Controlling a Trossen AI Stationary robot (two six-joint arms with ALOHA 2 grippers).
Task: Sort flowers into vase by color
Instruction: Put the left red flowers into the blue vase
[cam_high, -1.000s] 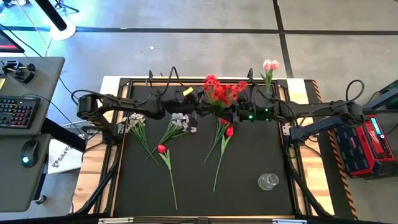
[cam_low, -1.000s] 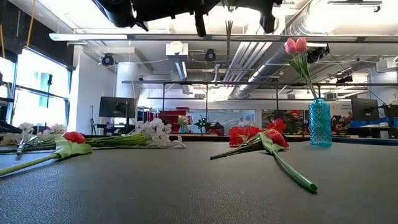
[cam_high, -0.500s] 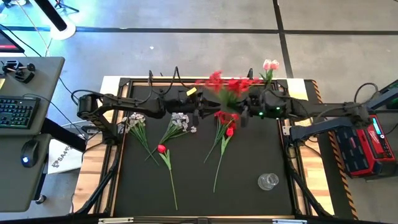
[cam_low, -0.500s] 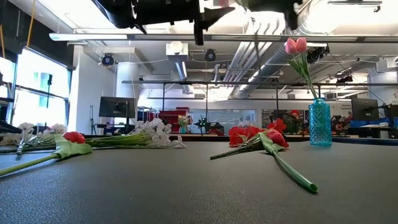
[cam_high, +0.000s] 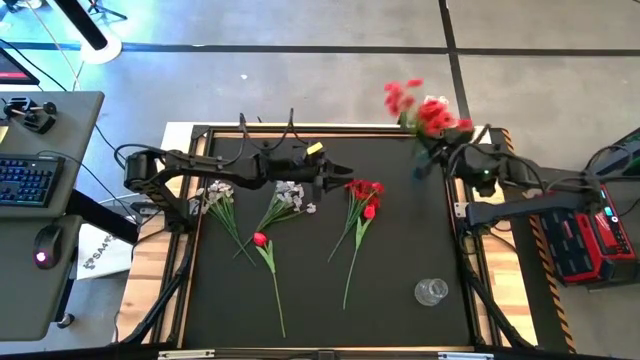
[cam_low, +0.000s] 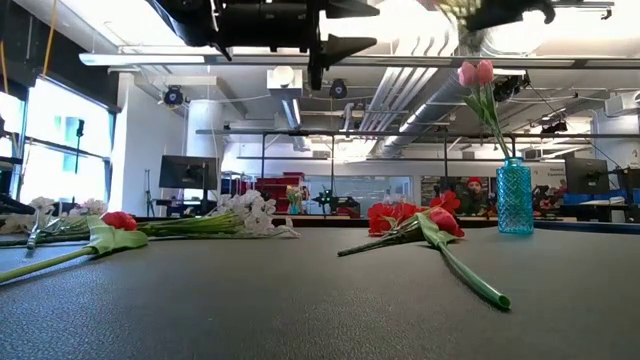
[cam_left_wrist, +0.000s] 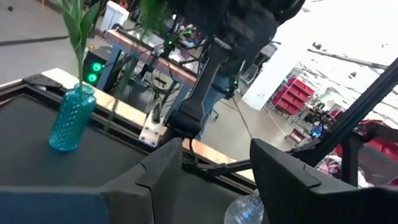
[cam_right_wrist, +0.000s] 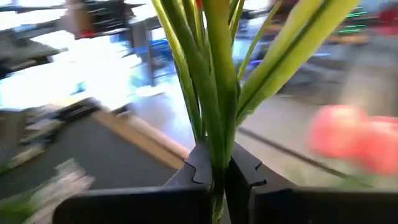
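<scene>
My right gripper (cam_high: 432, 153) (cam_right_wrist: 217, 175) is shut on a bunch of red flowers (cam_high: 420, 110), held in the air by the table's far right corner. The blue vase (cam_low: 514, 197) with pink tulips (cam_low: 474, 72) stands there. My left gripper (cam_high: 345, 172) (cam_low: 345, 27) hangs open over the table's middle, high up and holding nothing. On the mat lie a red cluster with a bud (cam_high: 362, 192), a single red bud (cam_high: 260, 238) and two white sprays (cam_high: 289, 196) (cam_high: 215, 195), all resting on their stems and blossoms. My right gripper pinches several green stems (cam_right_wrist: 214, 146) of the red bunch between its two fingers (cam_right_wrist: 249, 171), which lie across them. The bunch is lifted clear of the table. Its blossoms (cam_high: 436, 118) stand out past the fingers toward the table's far edge.
A clear glass vase (cam_high: 431, 291) stands near the table's front right. The mat's raised frame (cam_high: 300, 128) runs round the work area. A desk with a keyboard (cam_high: 25, 180) stands left of the table.
My left gripper has opened and let go of the red bunch over the table's middle. My right gripper has shut on its stems, turned, and carried the bunch toward the far right corner, up by the blue vase.
</scene>
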